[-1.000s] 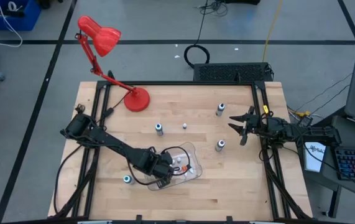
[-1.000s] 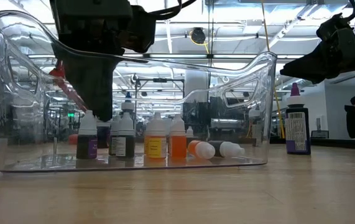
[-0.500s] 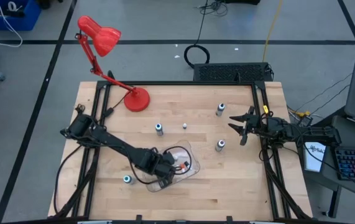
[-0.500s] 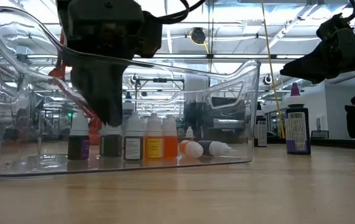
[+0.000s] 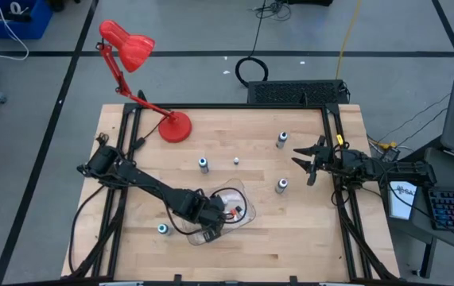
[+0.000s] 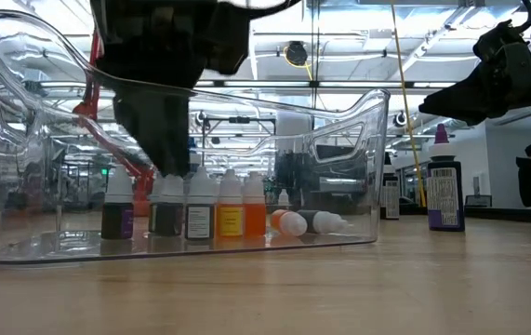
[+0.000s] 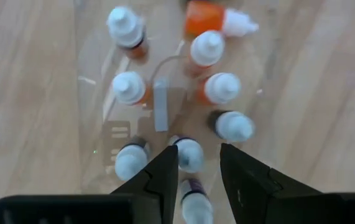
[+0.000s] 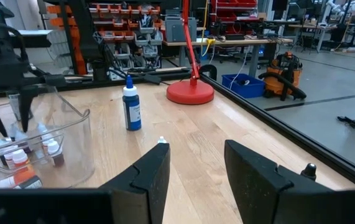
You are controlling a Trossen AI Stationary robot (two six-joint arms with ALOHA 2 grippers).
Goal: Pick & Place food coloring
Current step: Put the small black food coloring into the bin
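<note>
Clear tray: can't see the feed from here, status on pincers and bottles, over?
Left pincer open, down inside clear tray, over a standing bottle. Right pincer open, idle at table's right. Five bottles still out on table. Nothing blocking.

High view straight down over whole table (image 5: 290, 238); low view level at tabletop, close behind clear tray (image 6: 358, 167); left wrist peers down into tray; right wrist looks across table toward red lamp (image 8: 189, 92), tray shared
</note>
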